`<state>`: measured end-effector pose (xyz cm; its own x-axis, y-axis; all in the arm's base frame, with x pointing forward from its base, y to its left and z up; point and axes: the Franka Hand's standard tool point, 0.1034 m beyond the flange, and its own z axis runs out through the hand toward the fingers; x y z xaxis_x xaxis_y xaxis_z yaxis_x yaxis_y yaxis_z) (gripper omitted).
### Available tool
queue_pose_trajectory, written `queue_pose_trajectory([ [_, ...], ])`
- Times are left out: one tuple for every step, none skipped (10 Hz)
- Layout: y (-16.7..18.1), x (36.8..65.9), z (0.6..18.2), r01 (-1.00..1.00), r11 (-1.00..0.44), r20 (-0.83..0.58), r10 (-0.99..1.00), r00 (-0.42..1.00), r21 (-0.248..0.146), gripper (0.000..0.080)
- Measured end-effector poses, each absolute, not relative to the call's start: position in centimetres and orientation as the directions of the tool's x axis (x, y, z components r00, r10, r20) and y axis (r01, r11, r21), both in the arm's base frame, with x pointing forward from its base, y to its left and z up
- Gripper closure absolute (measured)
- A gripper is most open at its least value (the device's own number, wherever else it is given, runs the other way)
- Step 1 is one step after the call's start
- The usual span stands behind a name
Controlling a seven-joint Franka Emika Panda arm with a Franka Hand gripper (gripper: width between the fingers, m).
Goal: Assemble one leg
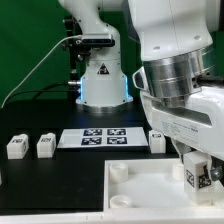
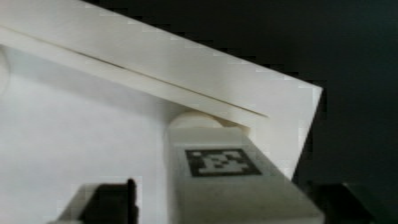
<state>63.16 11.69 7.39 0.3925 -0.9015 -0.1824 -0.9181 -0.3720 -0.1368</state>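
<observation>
In the wrist view a leg [image 2: 222,165], a white block with a square marker, stands between the fingers of my gripper [image 2: 228,208]. Its far end meets a corner of the large white panel [image 2: 107,120]. A strip of white shows between one finger [image 2: 114,203] and the leg; the other finger lies close by its side. The jaws stand astride the leg, slightly open. In the exterior view my gripper [image 1: 197,170] is low over the panel's [image 1: 150,195] corner on the exterior view's right, with the leg [image 1: 190,179] upright beneath it.
Two loose legs [image 1: 16,146] [image 1: 45,146] lie on the exterior view's left and another [image 1: 157,140] behind the panel. The marker board [image 1: 100,137] lies between them. A round corner socket [image 1: 120,172] shows on the panel. The arm's base [image 1: 100,80] is at the back.
</observation>
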Motion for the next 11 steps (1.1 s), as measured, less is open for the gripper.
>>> queue_pose_trajectory([
  [11.92,63.02,7.38,-0.873,-0.463,-0.171,-0.858,0.484,-0.150,0.0205],
  [11.87,62.96,7.41,-0.754,-0.633,-0.136,-0.743,0.655,-0.176,0.0165],
  [11.88,62.98,7.47,-0.621,-0.761,-0.099,-0.614,0.783,-0.189,0.0165],
  [12.18,63.01,7.61,-0.490,-0.852,-0.062,-0.488,0.871,-0.184,0.0153],
  [12.37,63.04,7.69,-0.372,-0.911,-0.030,-0.372,0.928,-0.179,0.0153],
  [12.25,63.05,7.62,-0.285,-0.942,-0.012,-0.288,0.958,-0.179,0.0150],
  [12.11,63.05,7.56,-0.171,-0.969,0.009,-0.175,0.984,-0.178,0.0150],
  [12.07,63.06,7.59,-0.055,-0.985,0.027,-0.060,0.998,-0.166,0.0150],
  [12.03,63.34,7.88,0.092,-0.987,0.047,0.086,0.995,-0.132,0.0150],
  [12.02,63.54,8.03,0.164,-0.979,0.061,0.158,0.986,-0.120,0.0150],
  [12.06,63.48,7.94,0.095,-0.987,0.052,0.089,0.995,-0.129,0.0152],
])
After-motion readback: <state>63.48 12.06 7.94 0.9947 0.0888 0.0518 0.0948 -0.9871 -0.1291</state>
